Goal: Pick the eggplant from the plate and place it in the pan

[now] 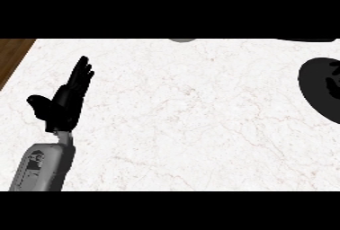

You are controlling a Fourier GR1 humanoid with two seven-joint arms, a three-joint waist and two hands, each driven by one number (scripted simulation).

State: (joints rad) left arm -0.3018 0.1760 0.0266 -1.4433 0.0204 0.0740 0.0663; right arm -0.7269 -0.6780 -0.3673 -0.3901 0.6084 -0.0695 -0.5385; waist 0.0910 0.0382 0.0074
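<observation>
Left robot hand (66,101) rests spread, fingers up, holding nothing, at the left of the counter (186,126), likely idle since the dark dish (306,83) sits far right.

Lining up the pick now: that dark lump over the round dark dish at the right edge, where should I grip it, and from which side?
No grip or side can be settled yet: the dark lump over the dish may well be part of the right robot hand, reaching in. The view's edge cuts it off, so its long axis cannot be told, nor whether it is something to grip at all.
</observation>
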